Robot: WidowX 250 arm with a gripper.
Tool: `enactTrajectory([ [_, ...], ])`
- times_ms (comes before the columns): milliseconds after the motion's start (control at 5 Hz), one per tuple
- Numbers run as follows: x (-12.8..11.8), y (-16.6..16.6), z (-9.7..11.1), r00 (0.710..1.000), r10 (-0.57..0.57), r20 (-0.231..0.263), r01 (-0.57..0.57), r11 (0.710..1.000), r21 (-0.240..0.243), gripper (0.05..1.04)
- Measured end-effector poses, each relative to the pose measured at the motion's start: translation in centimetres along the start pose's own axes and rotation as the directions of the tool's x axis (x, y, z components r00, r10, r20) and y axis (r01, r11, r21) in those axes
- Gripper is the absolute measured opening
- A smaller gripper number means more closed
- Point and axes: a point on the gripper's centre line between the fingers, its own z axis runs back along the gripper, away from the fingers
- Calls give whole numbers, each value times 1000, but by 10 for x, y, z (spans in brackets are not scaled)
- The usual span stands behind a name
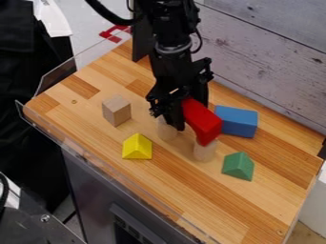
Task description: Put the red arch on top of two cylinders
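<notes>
Overhanging pale cylinder [205, 152]: red arch [202, 119]

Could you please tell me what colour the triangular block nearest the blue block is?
Green, best seen in the camera view.

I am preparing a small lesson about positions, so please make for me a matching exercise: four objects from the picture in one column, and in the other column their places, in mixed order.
Things
1. wooden cube
2. red arch
3. green block
4. blue block

Places
A. lowest of the four in the picture
B. farthest left of the four in the picture
C. toward the plank wall, just beyond the thing in D
D. with its lower end over a pale cylinder

Right pairs: 1-B, 2-D, 3-A, 4-C
</notes>
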Motion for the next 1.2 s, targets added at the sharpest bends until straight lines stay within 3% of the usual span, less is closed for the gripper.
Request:
enactTrajectory([
  [1200, 10, 4, -3, 999, 45, -8, -45, 999, 2, 604],
])
